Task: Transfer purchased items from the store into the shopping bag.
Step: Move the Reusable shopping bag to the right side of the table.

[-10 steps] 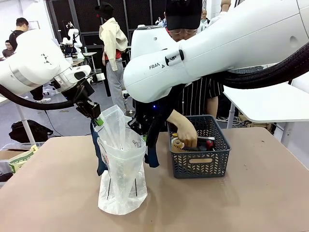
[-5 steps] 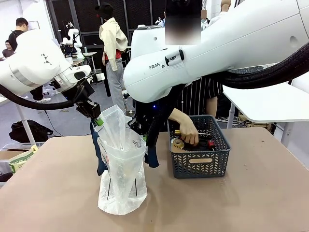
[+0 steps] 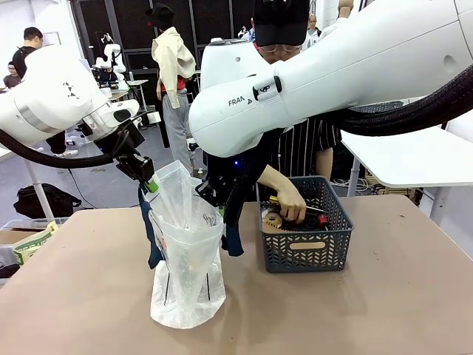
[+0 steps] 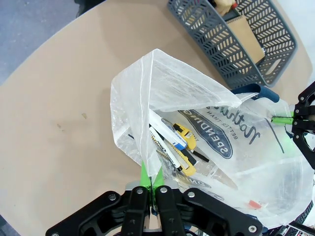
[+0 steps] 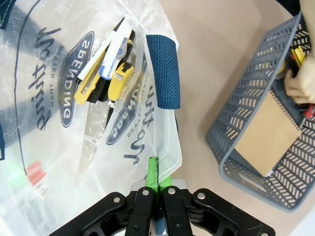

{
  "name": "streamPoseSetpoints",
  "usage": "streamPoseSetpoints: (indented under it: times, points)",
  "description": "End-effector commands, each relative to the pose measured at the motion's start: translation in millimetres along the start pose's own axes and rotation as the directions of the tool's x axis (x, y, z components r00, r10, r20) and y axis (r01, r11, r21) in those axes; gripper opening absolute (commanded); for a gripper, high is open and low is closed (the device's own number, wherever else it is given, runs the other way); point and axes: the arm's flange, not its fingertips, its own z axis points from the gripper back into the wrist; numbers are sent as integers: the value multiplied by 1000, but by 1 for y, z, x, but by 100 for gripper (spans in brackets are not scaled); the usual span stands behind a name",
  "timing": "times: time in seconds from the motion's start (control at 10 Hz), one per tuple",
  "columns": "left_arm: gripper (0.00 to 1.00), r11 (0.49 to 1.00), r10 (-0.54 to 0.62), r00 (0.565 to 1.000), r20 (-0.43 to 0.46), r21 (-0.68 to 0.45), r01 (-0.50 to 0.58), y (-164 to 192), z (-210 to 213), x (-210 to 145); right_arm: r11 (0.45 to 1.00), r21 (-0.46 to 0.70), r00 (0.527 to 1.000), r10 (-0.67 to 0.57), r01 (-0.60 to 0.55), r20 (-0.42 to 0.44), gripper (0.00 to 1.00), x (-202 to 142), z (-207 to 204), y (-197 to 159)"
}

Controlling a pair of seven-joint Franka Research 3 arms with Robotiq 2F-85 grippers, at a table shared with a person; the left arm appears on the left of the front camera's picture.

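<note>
Left tool (image 4: 151,178) and right tool (image 5: 156,183) are each clamped shut on an opposite edge of the shopping bag (image 3: 188,266), and its mouth is spread open between them.

The bag stands on the desk (image 3: 384,310) just beside the dark grey basket (image 3: 303,255), with its navy handles hanging down. Inside it lie several yellow-and-black items (image 4: 183,136) and a white-and-blue one (the navy oval logo shows through the plastic). The person's hand (image 3: 290,211) reaches into the basket, closed on something thin, possibly yellow-handled, too small to name. A flat brown notebook (image 5: 268,135) leans against the basket's inner wall.
</note>
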Motion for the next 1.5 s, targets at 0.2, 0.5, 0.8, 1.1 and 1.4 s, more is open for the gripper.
streamPoseSetpoints:
  times: [0.2,0.5,0.8,1.1,1.4]
  points:
    - [0,1000,-6,1000,8,5,6,1,2,0,1000,0,1000,1,-1,2,0,0,0,0]
    - [0,1000,-6,1000,8,5,6,1,2,0,1000,0,1000,1,-1,2,0,0,0,0]
    - [0,1000,-6,1000,8,5,6,1,2,0,1000,0,1000,1,-1,2,0,0,0,0]
    - [0,1000,-6,1000,8,5,6,1,2,0,1000,0,1000,1,-1,2,0,0,0,0]
    - [0,1000,-6,1000,8,5,6,1,2,0,1000,0,1000,1,-1,2,0,0,0,0]
